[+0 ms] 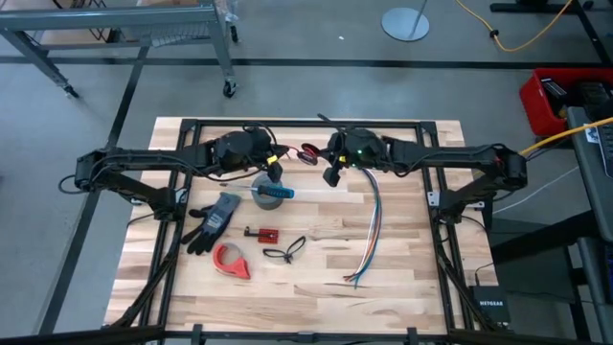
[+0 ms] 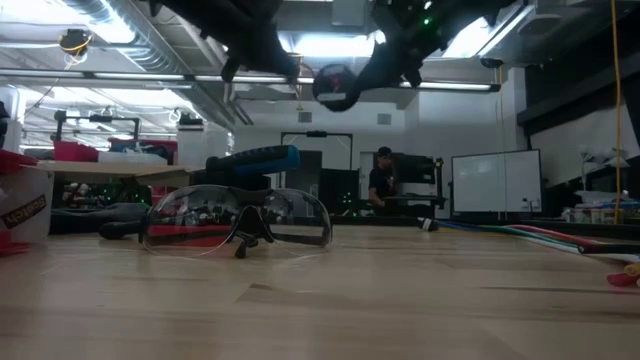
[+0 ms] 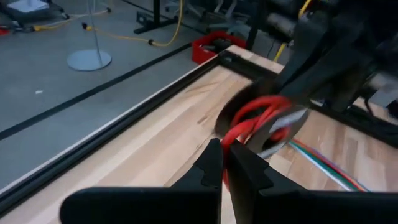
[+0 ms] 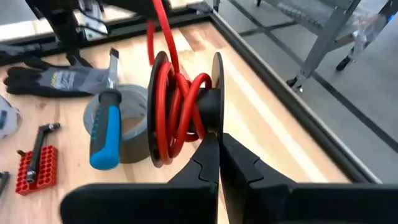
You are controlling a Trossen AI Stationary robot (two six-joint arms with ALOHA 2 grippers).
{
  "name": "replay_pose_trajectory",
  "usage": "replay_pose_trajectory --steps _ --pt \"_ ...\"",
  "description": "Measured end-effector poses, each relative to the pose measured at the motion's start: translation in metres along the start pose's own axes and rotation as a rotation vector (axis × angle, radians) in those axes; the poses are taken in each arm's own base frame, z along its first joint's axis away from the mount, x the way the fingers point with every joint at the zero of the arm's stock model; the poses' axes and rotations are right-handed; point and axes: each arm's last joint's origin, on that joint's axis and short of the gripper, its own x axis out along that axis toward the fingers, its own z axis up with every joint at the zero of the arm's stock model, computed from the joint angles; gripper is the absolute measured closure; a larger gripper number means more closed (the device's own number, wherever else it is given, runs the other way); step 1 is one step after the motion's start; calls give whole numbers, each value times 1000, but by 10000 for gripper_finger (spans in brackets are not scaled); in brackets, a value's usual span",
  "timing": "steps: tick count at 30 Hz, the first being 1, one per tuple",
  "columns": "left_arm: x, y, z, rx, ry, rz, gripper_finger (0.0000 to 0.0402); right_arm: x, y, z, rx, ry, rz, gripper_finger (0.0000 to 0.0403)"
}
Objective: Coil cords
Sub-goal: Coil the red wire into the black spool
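Observation:
The red cord (image 4: 174,106) is wound on a small black spool (image 4: 214,93) that hangs in the air above the table's far middle. It also shows in the high view (image 1: 308,153) and in the low view (image 2: 335,85). My right gripper (image 4: 219,146) is shut on the spool. My left gripper (image 3: 222,163) is shut on a free strand of the cord just beside the spool (image 3: 264,121). In the high view my left gripper (image 1: 276,172) and my right gripper (image 1: 332,175) stand on either side of the coil. My left gripper pinches one strand of the red cord (image 3: 232,142) between its two shut fingers, close to the spool. The strand runs from the fingertips straight to the coil, clear of the table. My right gripper pinches the black spool at the lower edge of its hub and flange (image 4: 210,127) between its two fingers. The spool is lifted clear of the table with its discs on edge. A red strand (image 4: 155,28) leads off it toward my left arm.
Below the grippers stands a grey tape roll (image 1: 270,195) with a blue-handled tool (image 1: 278,192) across it. Nearer lie grey gloves (image 1: 215,218), a red tape dispenser (image 1: 231,261), a red bit holder (image 1: 261,234), safety glasses (image 2: 237,218) and a multicoloured wire bundle (image 1: 369,230).

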Motion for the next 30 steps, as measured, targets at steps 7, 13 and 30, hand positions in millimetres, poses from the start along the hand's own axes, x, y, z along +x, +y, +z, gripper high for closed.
replay_pose_trajectory --steps 7,13,30 --pt "0 -1 2 -12 -14 -34 401 18 2 -5 11 2 -11 401" --pt "0 -3 4 -27 -29 -79 401 33 5 -7 19 -34 -7 401" --pt "-1 -16 3 -95 -49 -139 401 49 8 5 131 -232 12 402"
